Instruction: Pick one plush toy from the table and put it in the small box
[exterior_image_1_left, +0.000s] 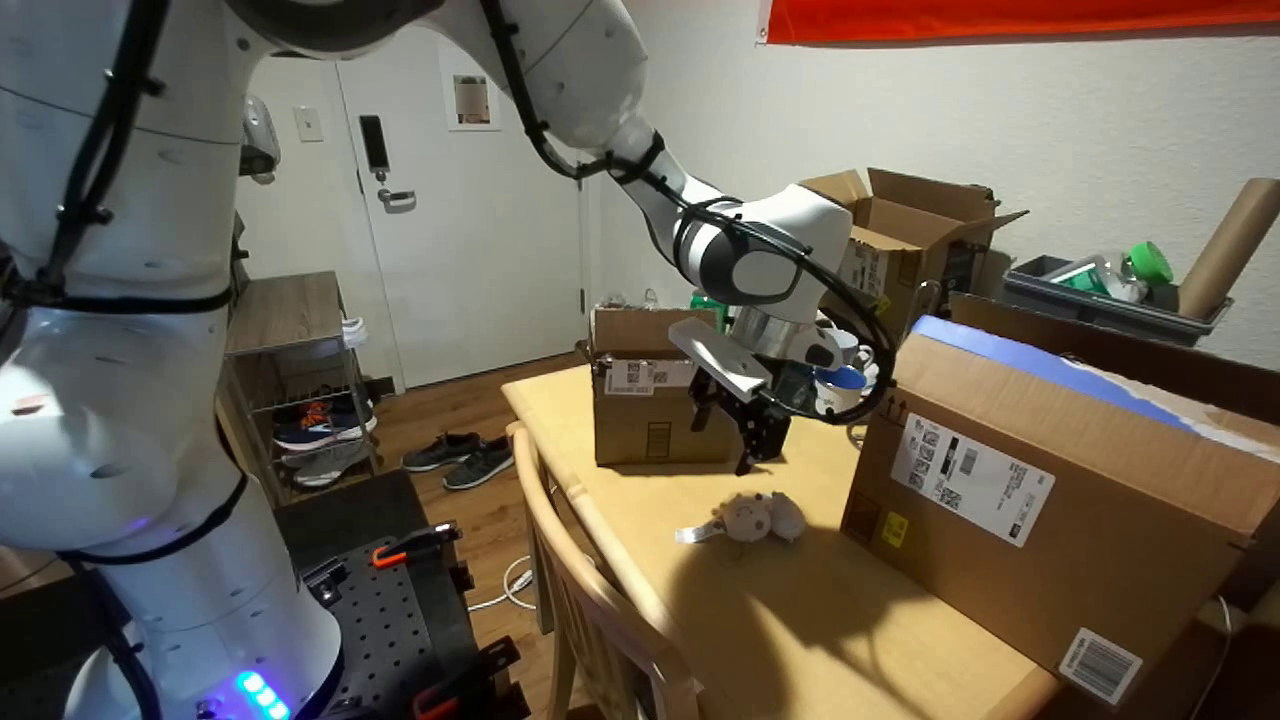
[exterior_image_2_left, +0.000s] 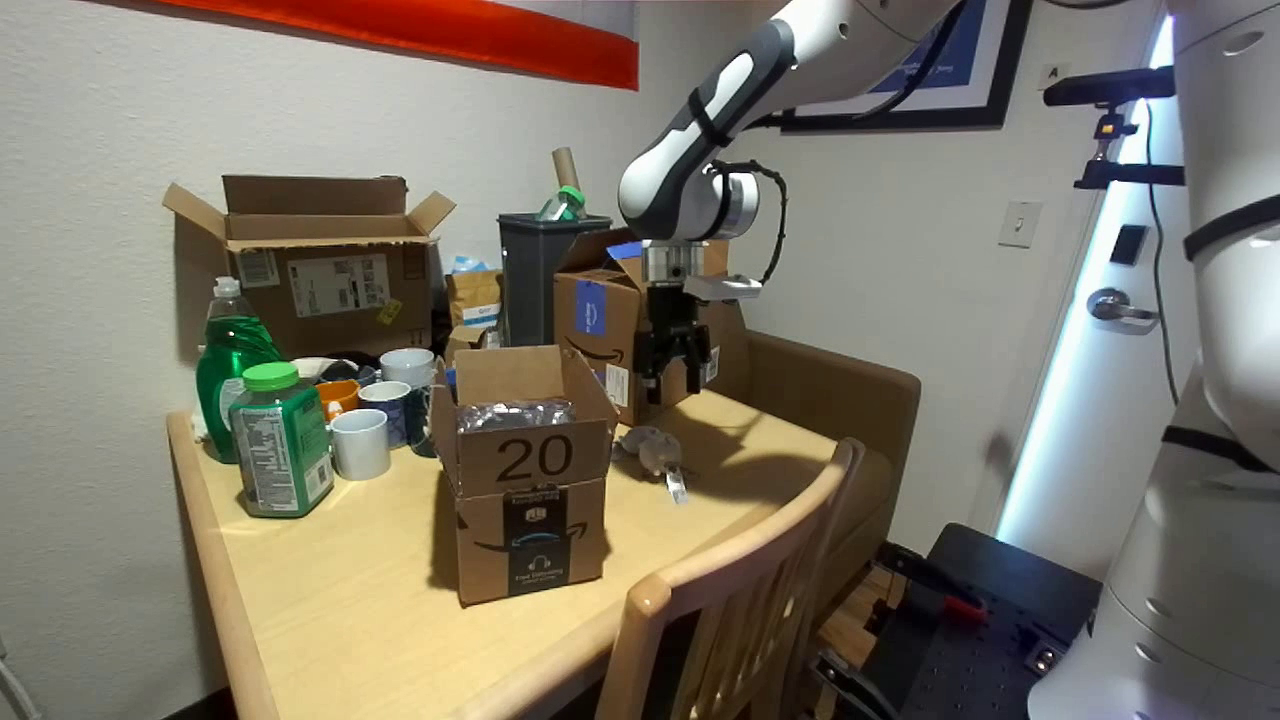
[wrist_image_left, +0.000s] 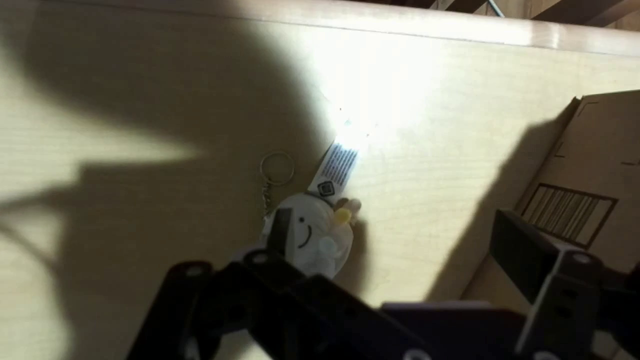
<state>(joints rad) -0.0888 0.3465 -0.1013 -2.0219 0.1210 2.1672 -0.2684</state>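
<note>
A pale plush toy (exterior_image_1_left: 746, 518) with a white paper tag lies on the tan table (exterior_image_1_left: 640, 505); it also shows in an exterior view as the plush toy (exterior_image_2_left: 659, 454). A second pale lump rests against it, and I cannot tell whether that is a separate toy. In the wrist view the toy (wrist_image_left: 312, 227) has a smiling face, partly hidden by the left finger. My gripper (exterior_image_1_left: 722, 446) hangs above the table, between toy and box, its jaws apart and holding nothing. The small box (exterior_image_2_left: 532, 540) stands upright with flaps raised and clear plastic inside.
A big labelled carton (exterior_image_1_left: 1000, 520) stands on the toy's far side from the small box. Toward the wall are a wide-flapped carton (exterior_image_2_left: 335, 285), mugs (exterior_image_2_left: 360, 445) and a green-capped container (exterior_image_2_left: 280, 450). A wooden chair (exterior_image_2_left: 735, 580) backs onto the table edge.
</note>
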